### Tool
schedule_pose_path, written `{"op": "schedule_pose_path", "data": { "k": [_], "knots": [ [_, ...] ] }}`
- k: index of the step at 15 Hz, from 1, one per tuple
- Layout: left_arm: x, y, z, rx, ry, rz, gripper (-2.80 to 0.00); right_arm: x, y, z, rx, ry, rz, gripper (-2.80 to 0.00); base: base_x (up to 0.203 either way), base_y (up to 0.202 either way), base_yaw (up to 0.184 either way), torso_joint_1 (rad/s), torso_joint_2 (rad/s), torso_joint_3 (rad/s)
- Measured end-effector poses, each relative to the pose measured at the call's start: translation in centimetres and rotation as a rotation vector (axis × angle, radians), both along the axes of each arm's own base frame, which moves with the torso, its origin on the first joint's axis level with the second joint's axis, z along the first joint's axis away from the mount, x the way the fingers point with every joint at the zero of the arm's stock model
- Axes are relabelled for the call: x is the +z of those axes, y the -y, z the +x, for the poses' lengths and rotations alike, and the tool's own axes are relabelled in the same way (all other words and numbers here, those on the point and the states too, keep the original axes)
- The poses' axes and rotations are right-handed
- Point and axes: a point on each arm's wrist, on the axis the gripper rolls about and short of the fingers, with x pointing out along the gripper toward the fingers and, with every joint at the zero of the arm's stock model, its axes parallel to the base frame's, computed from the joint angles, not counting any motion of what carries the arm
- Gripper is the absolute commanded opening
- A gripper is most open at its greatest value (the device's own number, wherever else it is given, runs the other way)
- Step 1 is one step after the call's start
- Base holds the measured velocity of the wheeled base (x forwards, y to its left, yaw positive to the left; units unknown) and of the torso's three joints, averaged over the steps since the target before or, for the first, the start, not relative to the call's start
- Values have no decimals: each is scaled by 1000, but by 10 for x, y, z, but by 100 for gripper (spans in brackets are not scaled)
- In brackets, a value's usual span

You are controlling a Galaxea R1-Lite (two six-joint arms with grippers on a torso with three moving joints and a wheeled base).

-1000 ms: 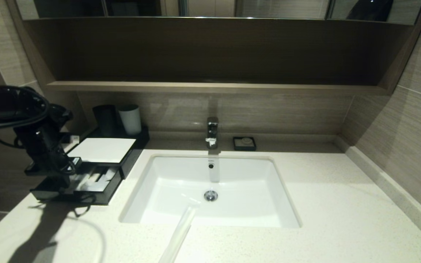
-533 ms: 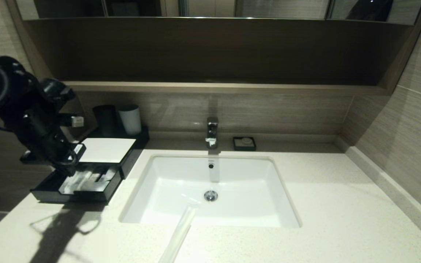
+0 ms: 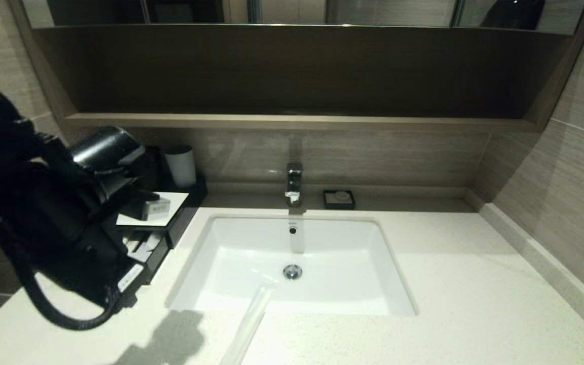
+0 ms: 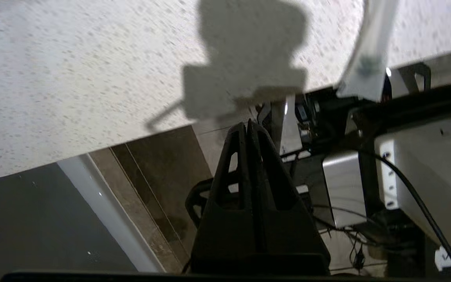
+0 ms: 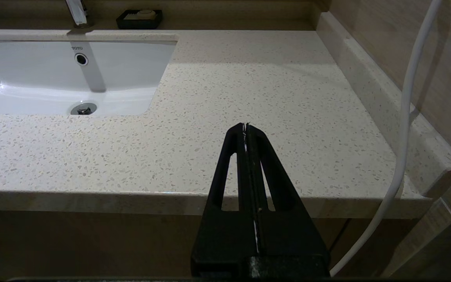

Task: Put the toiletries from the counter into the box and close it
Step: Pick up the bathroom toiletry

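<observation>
One toiletries packet, long and whitish, lies from the sink's front rim to the counter's front edge; the left wrist view shows it overhanging that edge. The black box stands at the back left, its drawer pulled out, with pale packets inside. My left arm hangs in front of the box and hides most of the drawer. My left gripper is shut and empty, above the counter's front edge. My right gripper is shut and empty, low before the counter's right front edge.
The white sink fills the counter's middle, with a faucet and a small black soap dish behind it. A white cup stands behind the box. A wooden shelf overhangs the back wall. A white cable hangs beside my right gripper.
My left arm has lifted away from the open drawer and swung round toward the counter's front, now covering most of the drawer. Its jaws stayed shut. The packet by the sink has not moved.
</observation>
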Motion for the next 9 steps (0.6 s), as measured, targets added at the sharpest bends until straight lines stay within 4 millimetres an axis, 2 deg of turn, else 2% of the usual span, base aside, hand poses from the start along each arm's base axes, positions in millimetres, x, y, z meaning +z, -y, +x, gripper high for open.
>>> {"op": "schedule_pose_path", "data": {
  "k": [2,4,6,9],
  "knots": [
    [-9,10,-27,-61,-28,2,-280,0,0,0,0,0,0,-280,0,0,0,0,0,0],
    [-20,18,-44,-100,-33,-7,-280,0,0,0,0,0,0,-280,0,0,0,0,0,0],
    [-29,27,-55,-107,-23,-32,-280,0,0,0,0,0,0,-280,0,0,0,0,0,0],
    [-35,37,-59,-129,-13,-51,-280,0,0,0,0,0,0,-280,0,0,0,0,0,0]
  ]
}}
